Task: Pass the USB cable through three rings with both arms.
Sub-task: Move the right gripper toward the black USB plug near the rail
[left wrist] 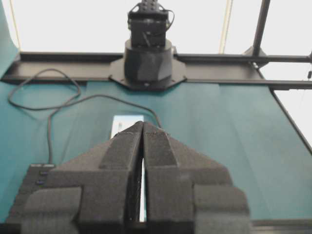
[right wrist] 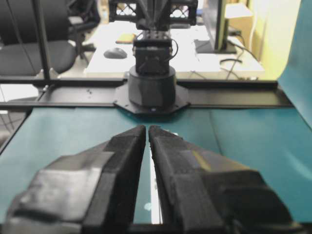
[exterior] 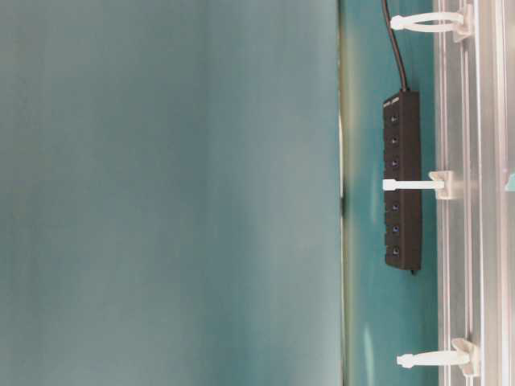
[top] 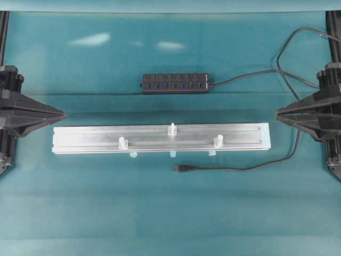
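From overhead, the USB cable (top: 234, 167) lies along the bench's near side beside the aluminium rail (top: 85, 140), its plug (top: 184, 168) outside all three rings (top: 172, 129); threading is not yet begun. In the wrist views, the left gripper (left wrist: 143, 127) and the right gripper (right wrist: 147, 130) both sit closed together, empty, at opposite bench edges.

Overhead looks down; wrists face opposite bases.

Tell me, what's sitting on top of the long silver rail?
Three small white rings stand on the rail. The cable lies on the cloth in front, through none. Nothing covers the rail.
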Controlling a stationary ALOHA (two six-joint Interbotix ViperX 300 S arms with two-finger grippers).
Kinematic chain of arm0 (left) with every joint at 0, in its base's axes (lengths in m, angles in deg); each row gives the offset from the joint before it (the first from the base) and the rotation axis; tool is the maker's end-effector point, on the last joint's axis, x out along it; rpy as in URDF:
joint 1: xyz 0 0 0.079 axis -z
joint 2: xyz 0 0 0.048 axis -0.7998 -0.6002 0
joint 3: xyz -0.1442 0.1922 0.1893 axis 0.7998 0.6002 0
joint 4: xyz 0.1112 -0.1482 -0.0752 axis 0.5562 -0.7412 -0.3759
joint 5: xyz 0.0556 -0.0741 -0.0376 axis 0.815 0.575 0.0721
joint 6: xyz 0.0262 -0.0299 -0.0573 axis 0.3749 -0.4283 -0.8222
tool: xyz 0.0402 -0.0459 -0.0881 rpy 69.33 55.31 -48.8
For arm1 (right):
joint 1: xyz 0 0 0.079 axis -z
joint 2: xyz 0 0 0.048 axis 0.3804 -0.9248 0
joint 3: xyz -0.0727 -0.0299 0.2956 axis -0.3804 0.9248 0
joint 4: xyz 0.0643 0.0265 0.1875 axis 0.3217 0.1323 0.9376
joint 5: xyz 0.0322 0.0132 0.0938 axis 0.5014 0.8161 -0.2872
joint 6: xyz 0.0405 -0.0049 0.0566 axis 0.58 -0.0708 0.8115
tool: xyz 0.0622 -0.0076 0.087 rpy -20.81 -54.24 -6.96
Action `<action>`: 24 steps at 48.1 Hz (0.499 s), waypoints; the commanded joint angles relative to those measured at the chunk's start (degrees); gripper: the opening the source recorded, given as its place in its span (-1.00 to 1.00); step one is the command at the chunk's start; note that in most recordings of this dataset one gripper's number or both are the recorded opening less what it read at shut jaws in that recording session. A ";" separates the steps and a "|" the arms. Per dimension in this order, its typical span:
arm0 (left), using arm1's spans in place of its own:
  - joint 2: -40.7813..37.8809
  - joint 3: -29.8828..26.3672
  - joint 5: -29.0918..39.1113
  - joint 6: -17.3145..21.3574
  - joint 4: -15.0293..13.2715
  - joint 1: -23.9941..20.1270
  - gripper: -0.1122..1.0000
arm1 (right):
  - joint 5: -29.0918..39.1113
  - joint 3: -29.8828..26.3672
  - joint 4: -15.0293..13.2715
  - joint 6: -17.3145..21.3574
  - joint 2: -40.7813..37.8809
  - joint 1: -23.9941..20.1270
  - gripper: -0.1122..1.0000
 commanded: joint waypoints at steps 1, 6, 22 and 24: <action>-2.11 -2.20 1.41 -1.85 0.35 0.79 -0.76 | -0.35 -0.44 0.44 0.26 -0.53 0.44 -0.80; -3.87 -4.13 4.13 -3.16 0.35 0.97 -0.76 | 3.34 -1.58 2.11 2.20 -1.14 0.09 -0.86; -6.77 -9.14 8.17 -3.43 0.35 2.02 -0.76 | 18.28 -9.32 2.20 6.77 -8.09 0.09 -0.98; -7.03 -9.67 8.96 -3.52 0.35 1.85 -0.76 | 19.34 -10.55 2.11 6.86 -9.32 0.18 -0.98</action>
